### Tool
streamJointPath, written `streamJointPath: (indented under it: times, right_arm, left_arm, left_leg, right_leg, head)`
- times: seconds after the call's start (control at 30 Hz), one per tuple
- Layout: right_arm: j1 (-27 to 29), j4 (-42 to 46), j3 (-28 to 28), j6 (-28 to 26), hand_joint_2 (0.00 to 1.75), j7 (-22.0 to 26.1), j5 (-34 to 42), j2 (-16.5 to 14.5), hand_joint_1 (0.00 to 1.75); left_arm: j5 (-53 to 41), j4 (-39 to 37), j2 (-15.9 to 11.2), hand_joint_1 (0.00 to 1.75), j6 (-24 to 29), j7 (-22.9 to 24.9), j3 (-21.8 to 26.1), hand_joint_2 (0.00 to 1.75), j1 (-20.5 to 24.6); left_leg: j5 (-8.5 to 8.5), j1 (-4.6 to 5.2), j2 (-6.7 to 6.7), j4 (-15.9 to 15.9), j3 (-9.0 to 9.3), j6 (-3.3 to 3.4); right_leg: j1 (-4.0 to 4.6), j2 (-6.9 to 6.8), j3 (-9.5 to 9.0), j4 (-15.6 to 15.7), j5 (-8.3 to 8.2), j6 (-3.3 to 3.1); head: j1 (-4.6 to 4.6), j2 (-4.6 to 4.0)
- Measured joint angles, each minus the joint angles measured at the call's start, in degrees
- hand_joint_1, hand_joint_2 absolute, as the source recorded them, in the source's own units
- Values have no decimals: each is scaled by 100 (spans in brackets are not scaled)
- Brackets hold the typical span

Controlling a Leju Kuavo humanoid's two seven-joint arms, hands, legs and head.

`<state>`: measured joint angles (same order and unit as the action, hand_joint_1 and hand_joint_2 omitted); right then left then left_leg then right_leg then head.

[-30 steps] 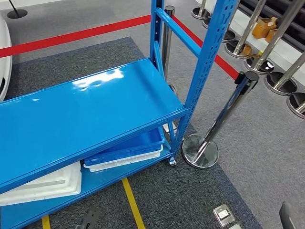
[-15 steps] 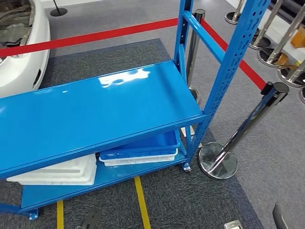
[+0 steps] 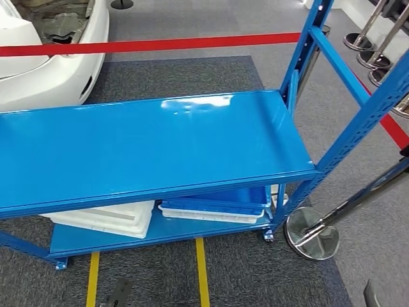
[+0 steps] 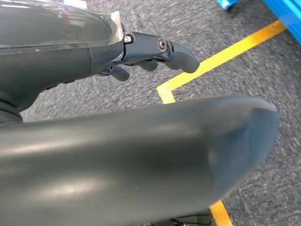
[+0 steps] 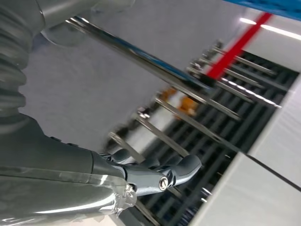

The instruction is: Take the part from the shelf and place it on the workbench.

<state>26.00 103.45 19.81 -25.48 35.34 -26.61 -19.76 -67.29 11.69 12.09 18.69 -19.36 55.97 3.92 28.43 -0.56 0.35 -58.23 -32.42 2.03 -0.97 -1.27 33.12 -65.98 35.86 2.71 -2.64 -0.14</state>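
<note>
- The left hand (image 4: 149, 54) hangs low over dark carpet, its fingers loosely curled with gaps between them and nothing held.
- Just beyond its fingertips a yellow floor line (image 4: 220, 59) bends at a corner; past that lies the foot of the blue shelf (image 3: 159, 137).
- The right hand (image 5: 156, 174) also holds nothing, its fingers extended together into open air.
- Out beyond the right hand stand chrome stanchion posts (image 5: 149, 61) and a red barrier belt (image 5: 238, 47); one post's round base (image 3: 311, 233) sits just beside the shelf's right corner foot, narrowing the room on that side.
- The shelf's broad upper board has its front edge facing the robot.
- On the lower board lie a white tray (image 3: 110, 217) and a blue tray (image 3: 217, 203) stacked on a white one; which is the part, I cannot tell.
- Behind the shelf, a white car body (image 3: 53, 70).
</note>
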Motion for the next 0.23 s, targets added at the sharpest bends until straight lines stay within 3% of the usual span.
streamJointPath:
  times: [0.07, 0.1, 0.17, 0.23]
  right_arm:
    - [-260, -691, 427, 127, 175, 99, -7, -1, 0]
    - [-444, -1138, 716, 189, 175, 171, -116, -1, 0]
    - [-863, -2180, 1404, 248, 175, 313, -496, 16, 0]
    - [-1181, -3011, 1939, 227, 175, 374, -821, 60, 0]
  left_arm:
    - [2, 0, 1, 0, 14, 23, 32, 0, -7]
    - [4, 0, 1, 0, 27, 30, 49, 0, -14]
    - [31, 0, 8, 0, 60, 34, 84, 0, -17]
    - [68, 0, 32, 0, 82, 31, 109, 0, -11]
  left_leg:
    - [-7, 24, -106, -1, -5, 22]
    - [-8, 40, -167, -2, -2, 28]
    - [-10, 68, -302, -2, 17, 35]
    - [-11, 77, -397, -3, 25, 34]
  right_leg:
    - [6, 81, 340, -672, 213, -12]
    - [11, 95, 389, -731, 148, -34]
    - [36, 172, 177, -183, -264, -116]
    - [55, 363, -95, 451, -575, -216]
  head:
    - [6, -1]
    - [7, -1]
    - [8, -1]
    - [2, -1]
